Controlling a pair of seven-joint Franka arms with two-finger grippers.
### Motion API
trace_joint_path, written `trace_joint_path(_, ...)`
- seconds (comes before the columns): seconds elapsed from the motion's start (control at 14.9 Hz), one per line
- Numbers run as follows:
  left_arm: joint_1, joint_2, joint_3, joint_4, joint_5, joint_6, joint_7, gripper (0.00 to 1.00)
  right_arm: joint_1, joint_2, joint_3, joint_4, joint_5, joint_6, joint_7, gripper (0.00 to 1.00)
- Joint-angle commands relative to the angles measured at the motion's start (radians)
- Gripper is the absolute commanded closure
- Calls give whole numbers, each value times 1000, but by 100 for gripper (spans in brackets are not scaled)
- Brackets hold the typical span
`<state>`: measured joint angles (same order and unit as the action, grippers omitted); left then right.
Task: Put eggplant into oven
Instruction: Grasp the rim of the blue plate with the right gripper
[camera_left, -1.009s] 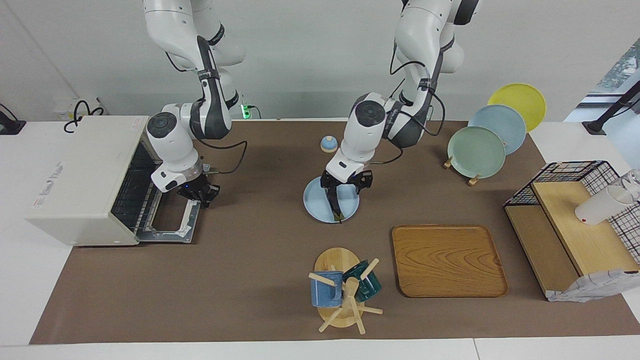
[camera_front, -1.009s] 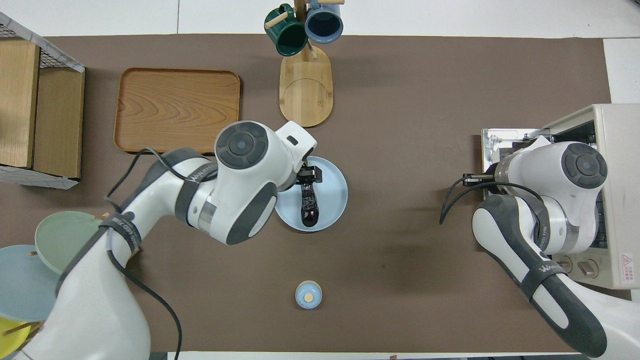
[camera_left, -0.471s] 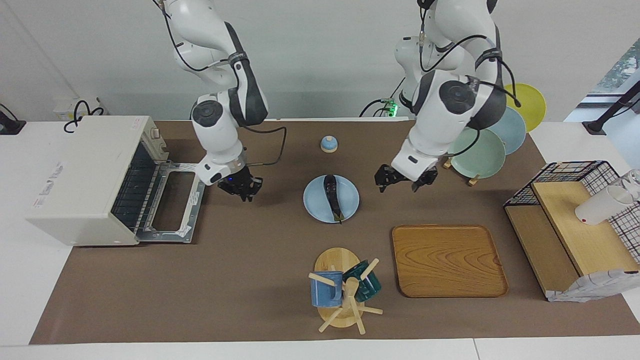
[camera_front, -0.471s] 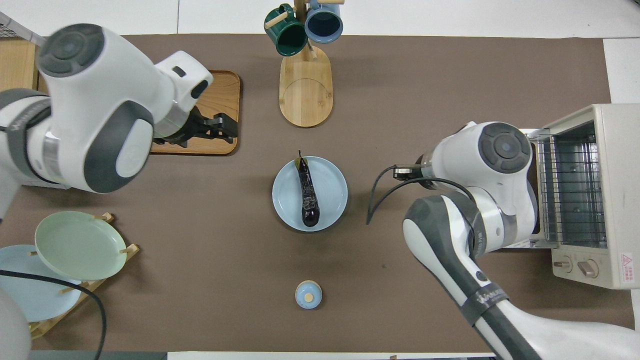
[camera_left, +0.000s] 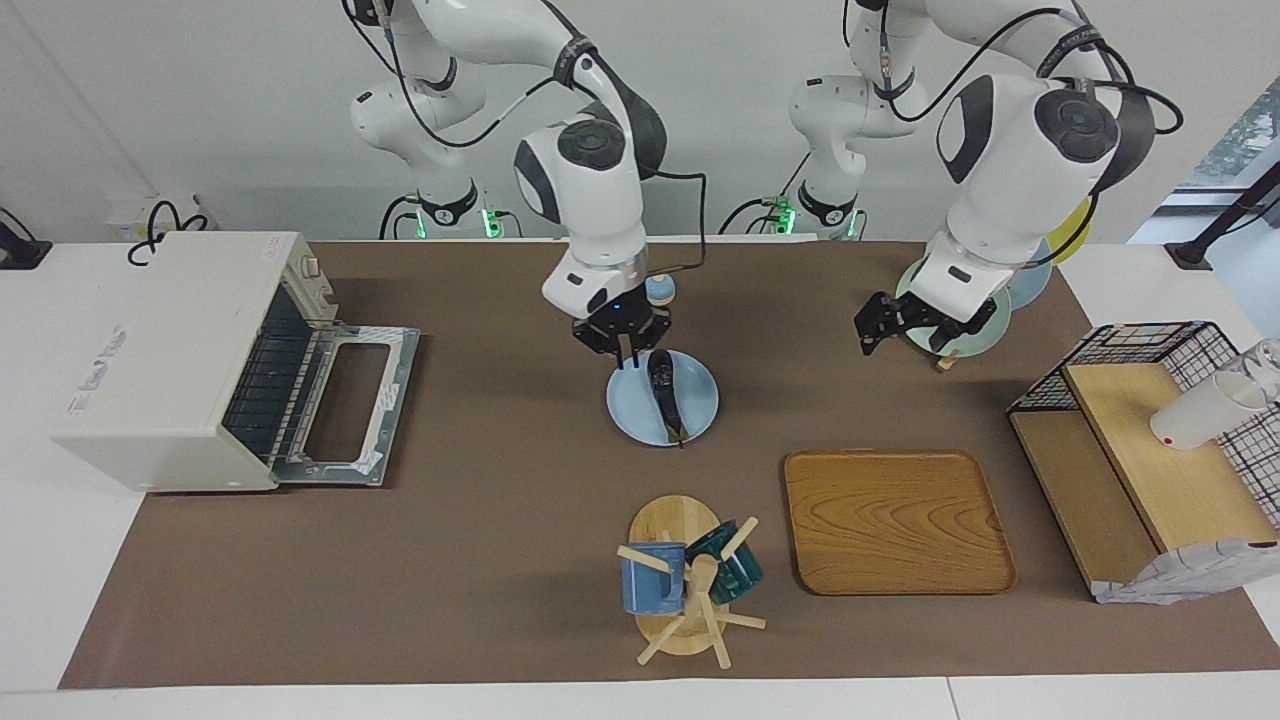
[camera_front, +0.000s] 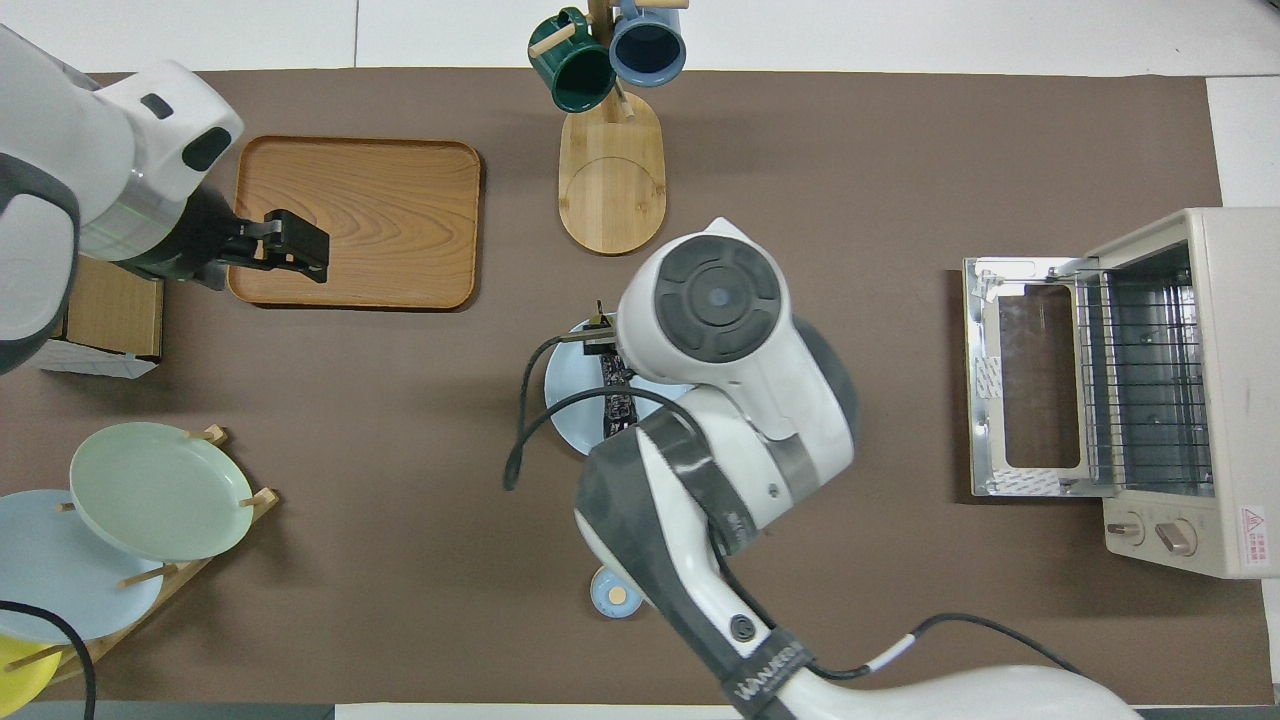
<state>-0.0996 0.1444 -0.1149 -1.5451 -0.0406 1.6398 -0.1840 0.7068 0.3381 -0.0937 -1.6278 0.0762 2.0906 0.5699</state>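
1. The right gripper (camera_left: 626, 352) hangs low over the blue plate (camera_left: 700, 405), at the eggplant's end farther from the robots. Its fingers point down, close together with a narrow gap; they do not touch the eggplant.
2. From overhead, the right arm covers most of the plate (camera_front: 565, 400) and that gripper.
3. The left gripper (camera_left: 890, 325) is up in the air over the edge of the wooden tray, toward the left arm's end. Its fingers are spread wide and hold nothing; the arm is moving.
4. The eggplant (camera_left: 662, 392) lies lengthwise on the plate at mid-table, its stem tip at the plate's edge farther from the robots.
5. The oven (camera_left: 170, 360) sits at the right arm's end of the table, well apart from the plate. Its door (camera_left: 350, 405) is dropped flat on the mat and the wire rack (camera_front: 1140, 380) inside shows bare.
6. A mug tree (camera_left: 685, 585) and a wooden tray (camera_left: 895, 520) stand farther from the robots than the plate.
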Motion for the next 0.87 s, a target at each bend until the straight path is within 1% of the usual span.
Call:
trace_joint_path(0.0, 34, -64, -9, -52, 16, -46, 41, 0, 87, 195, -6, 213, -27, -5, 141, 79)
trace_joint_path(0.07, 40, -90, -9, -81, 16, -46, 49, 0, 118, 211, -6, 213, -48, 31, 149, 79)
trace_joint_path(0.13, 47, -110, -9, -104, 16, -48, 58, 0, 135, 214, -6, 195, -68, 90, 153, 79)
trace_joint_path(0.27, 47, -156, -9, -157, 16, -43, 60, 0, 141, 193, -6, 82, -88, 144, 143, 79)
trace_joint_path(0.34, 49, -173, -9, -179, 16, -37, 60, 0, 148, 179, -4, 33, -93, 204, 140, 79)
trace_joint_path(0.4, 51, -178, -9, -181, 16, -37, 60, 0, 158, 173, -6, -7, -95, 256, 134, 79)
trace_joint_path(0.54, 51, -175, -9, -167, 15, -31, 55, 0, 163, 153, -3, -75, -93, 310, 82, 79)
trace_joint_path(0.67, 51, -172, -9, -136, 13, -44, 51, 0, 168, 141, -3, -107, -96, 315, 56, 73)
trace_joint_path(0.81, 49, -170, -9, -116, 13, -60, 49, 0, 169, 137, -3, -121, -108, 325, 48, 69)
